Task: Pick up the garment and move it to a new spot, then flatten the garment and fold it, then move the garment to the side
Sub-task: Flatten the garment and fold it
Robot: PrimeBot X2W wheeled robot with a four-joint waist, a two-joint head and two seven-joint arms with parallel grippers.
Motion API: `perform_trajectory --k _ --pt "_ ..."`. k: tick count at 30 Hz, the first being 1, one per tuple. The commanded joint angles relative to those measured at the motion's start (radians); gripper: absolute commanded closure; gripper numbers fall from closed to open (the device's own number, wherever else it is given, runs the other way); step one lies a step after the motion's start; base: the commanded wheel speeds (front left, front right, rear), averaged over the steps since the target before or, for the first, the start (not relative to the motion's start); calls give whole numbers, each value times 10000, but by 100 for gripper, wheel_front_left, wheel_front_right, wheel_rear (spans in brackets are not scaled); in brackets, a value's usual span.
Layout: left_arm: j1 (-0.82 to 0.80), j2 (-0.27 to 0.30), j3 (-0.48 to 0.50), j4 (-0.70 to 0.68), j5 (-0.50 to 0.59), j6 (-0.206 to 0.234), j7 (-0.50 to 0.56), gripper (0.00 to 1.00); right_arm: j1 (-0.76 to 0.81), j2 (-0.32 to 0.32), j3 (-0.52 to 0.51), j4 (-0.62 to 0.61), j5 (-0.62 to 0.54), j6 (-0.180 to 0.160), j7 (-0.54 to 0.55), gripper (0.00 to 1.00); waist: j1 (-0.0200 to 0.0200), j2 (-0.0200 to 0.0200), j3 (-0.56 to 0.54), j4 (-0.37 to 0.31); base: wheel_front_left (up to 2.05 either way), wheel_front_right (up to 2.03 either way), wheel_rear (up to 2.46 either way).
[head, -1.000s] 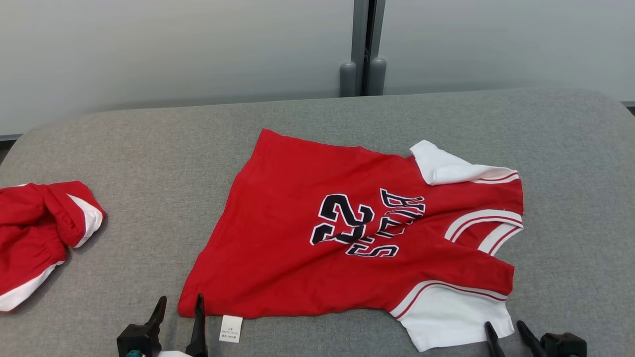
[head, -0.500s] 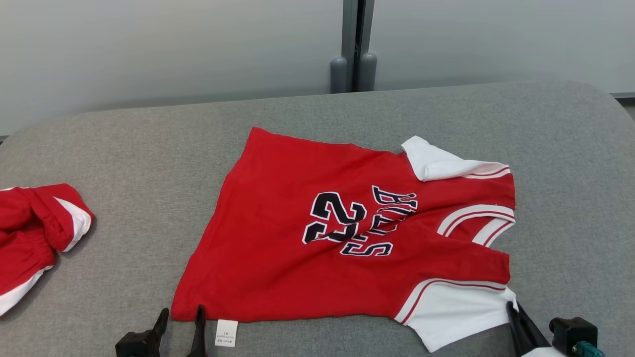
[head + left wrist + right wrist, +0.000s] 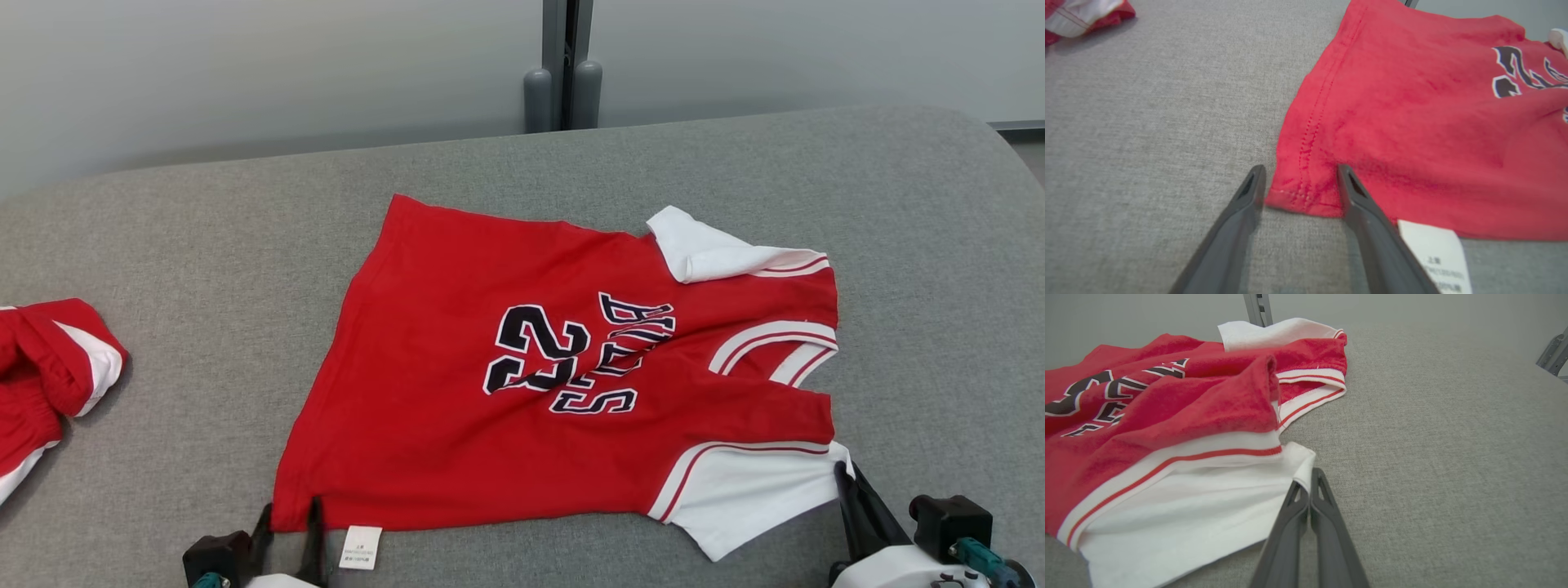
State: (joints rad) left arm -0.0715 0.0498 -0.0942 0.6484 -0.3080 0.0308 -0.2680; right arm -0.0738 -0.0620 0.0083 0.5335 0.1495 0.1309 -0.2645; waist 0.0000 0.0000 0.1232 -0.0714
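Red jersey is lying face up near the front edge of the grey table. Its hem is facing the robot's left and its neck and sleeves are pointing right, so its long axis is running across the table, slightly skewed. The right claw is pinching fully closed on the very corner of the near white sleeve. The left claw is standing wide open and holding nothing, its fingers straddling the near hem corner beside the care label. The danger, as I judge it, is lying in those slim holds. The sleeve corner could be slipping free once lifting begins. The left claw could be closing on one layer alone, or missing the hem, leaving the jersey dragging, twisting or bunching. Another red garment is sitting well apart at the left.
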Motion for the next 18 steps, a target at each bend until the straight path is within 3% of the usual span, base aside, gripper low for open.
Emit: perform_trajectory --k 1,8,18 --pt "-47 13 -64 148 0 -41 67 100 -76 -64 -24 -40 81 -3 1 100 0 0 -11 2 0 0 0" --pt "12 33 74 -681 -231 -299 34 100 -255 -42 51 -646 482 -3 0 100 0 0 -410 99 0 0 0" --pt "-966 31 699 -3115 536 -1007 34 100 -1814 -338 187 -2262 2493 -1 1 100 0 0 -1233 165 0 0 0"
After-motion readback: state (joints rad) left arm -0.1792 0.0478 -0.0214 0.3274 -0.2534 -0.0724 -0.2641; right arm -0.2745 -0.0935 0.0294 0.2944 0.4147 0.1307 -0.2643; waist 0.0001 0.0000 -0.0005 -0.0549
